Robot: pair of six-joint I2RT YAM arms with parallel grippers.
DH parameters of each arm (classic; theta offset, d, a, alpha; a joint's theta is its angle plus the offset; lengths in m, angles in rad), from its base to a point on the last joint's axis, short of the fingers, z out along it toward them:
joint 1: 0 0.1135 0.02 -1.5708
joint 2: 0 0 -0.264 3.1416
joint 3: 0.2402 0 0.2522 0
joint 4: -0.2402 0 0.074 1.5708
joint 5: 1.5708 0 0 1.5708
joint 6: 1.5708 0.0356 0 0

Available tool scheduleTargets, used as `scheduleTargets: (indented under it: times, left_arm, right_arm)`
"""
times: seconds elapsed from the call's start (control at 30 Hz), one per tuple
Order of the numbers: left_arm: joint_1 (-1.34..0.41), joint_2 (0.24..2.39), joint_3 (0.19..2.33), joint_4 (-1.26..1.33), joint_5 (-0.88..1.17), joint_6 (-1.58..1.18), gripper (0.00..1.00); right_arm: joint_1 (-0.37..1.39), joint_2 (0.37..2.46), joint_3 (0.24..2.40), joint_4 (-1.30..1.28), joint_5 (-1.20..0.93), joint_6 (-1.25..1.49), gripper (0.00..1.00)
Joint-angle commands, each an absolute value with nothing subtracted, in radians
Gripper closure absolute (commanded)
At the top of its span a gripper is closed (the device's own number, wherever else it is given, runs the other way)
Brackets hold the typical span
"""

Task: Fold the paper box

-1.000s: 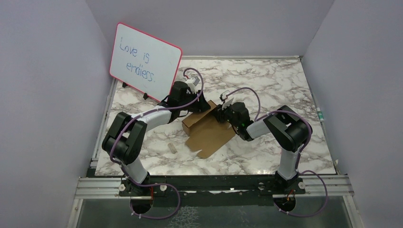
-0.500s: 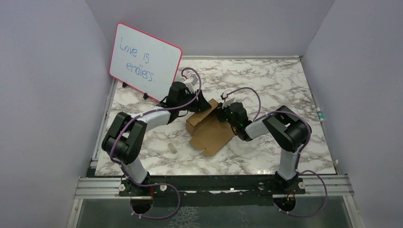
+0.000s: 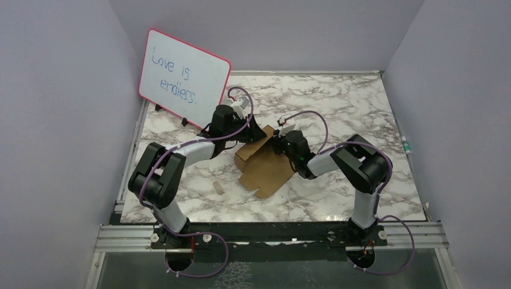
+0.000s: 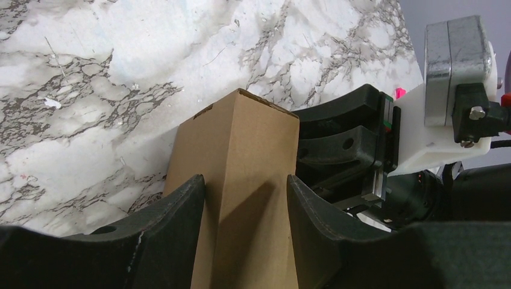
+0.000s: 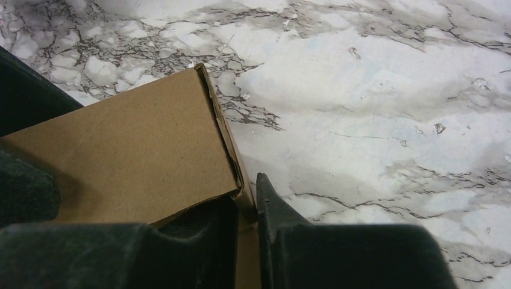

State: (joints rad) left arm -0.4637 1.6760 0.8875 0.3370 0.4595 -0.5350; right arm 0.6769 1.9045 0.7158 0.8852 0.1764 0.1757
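Observation:
The paper box [image 3: 265,170] is brown cardboard at the middle of the marble table [image 3: 337,102]. Its far part is folded up into a box body and a flat flap lies toward me. My left gripper [image 3: 246,136] reaches it from the far left. In the left wrist view the gripper [image 4: 244,180] has its fingers on both sides of the upright box body [image 4: 253,156], touching it. My right gripper [image 3: 278,144] meets the box from the right. In the right wrist view the gripper [image 5: 246,195] pinches a thin wall at the corner of the box [image 5: 132,156].
A pink-framed whiteboard [image 3: 184,75] reading "Love is endless" stands at the far left, just behind my left arm. A small tan block [image 3: 219,187] lies on the table at the near left. Grey walls enclose the table. My right wrist [image 4: 446,90] sits close beside the left fingers.
My right gripper has moved a little left, toward the left gripper. The box's raised part has shifted slightly right and away with both grippers on it.

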Motion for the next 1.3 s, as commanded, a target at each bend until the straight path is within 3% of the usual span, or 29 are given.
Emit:
scheduleTargets:
  times: [0.0,0.17,0.7,0.93,1.27]
  left_arm:
    - [-0.480,1.634,0.858,0.301,0.541,-0.550,0.47]
    - [-0.480,1.610,0.848,0.279,0.515,-0.541,0.47]
    - [-0.495,1.420,0.940,-0.074,0.102,-0.410,0.37]
    - [-0.673,1.357,1.001,-0.224,-0.161,-0.373,0.34]
    - [-0.905,1.401,1.125,-0.384,-0.493,-0.353,0.34]
  right_arm:
    - [0.674,1.931,0.754,0.896,0.182,0.218,0.81]
    - [0.673,1.905,0.729,0.948,0.156,0.225,0.79]
    - [0.674,1.722,0.611,0.852,0.139,0.193,0.34]
    - [0.673,1.499,0.501,0.705,0.280,0.295,0.17]
    - [0.672,1.141,0.379,0.493,0.381,0.399,0.01]
